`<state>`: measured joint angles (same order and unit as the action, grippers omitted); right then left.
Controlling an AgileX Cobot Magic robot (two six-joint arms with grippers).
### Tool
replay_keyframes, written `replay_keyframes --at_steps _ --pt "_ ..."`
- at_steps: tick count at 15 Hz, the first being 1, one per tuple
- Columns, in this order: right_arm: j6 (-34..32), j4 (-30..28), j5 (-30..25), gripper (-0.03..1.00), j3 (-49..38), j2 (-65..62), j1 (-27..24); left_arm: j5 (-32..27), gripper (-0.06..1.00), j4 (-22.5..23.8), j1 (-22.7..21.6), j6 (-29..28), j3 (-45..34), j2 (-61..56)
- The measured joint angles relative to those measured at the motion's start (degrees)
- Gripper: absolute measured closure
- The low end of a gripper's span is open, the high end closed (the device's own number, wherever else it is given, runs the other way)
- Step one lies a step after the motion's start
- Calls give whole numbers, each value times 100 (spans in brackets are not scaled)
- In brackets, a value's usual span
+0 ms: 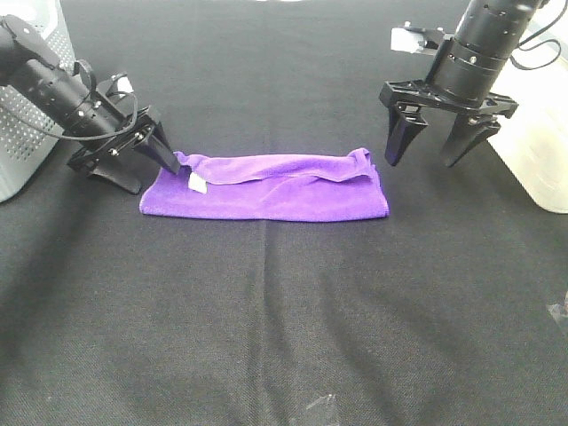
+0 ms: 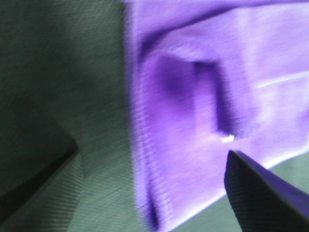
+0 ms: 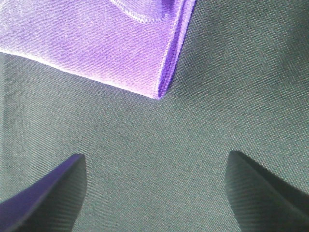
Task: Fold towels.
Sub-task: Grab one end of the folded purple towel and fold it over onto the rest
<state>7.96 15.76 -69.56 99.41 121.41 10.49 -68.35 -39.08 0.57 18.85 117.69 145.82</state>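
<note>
The left gripper (image 1: 158,177) and right gripper (image 1: 422,162) are both held open, with nothing gripped. A grey perforated box (image 1: 27,133) and a white box (image 1: 541,151) are seen beyond the towel's (image 1: 266,191) two ends. The folded towel is laid between the grippers, its long axis running from one to the other, with its white tag (image 1: 197,183) by the left gripper.

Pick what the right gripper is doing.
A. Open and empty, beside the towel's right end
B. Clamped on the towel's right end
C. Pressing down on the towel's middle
A: the right gripper has its jaws spread with nothing between them, just off the right end of the towel; the right wrist view shows only bare table between its fingers.
</note>
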Motion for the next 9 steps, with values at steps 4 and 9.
replay_keyframes --at_steps 4,9 --pt "0 0 -11 21 0 0 0 -40 18 -126 40 -11 57 80" --pt "0 0 -11 21 0 0 0 -17 19 -344 521 -109 183 286"
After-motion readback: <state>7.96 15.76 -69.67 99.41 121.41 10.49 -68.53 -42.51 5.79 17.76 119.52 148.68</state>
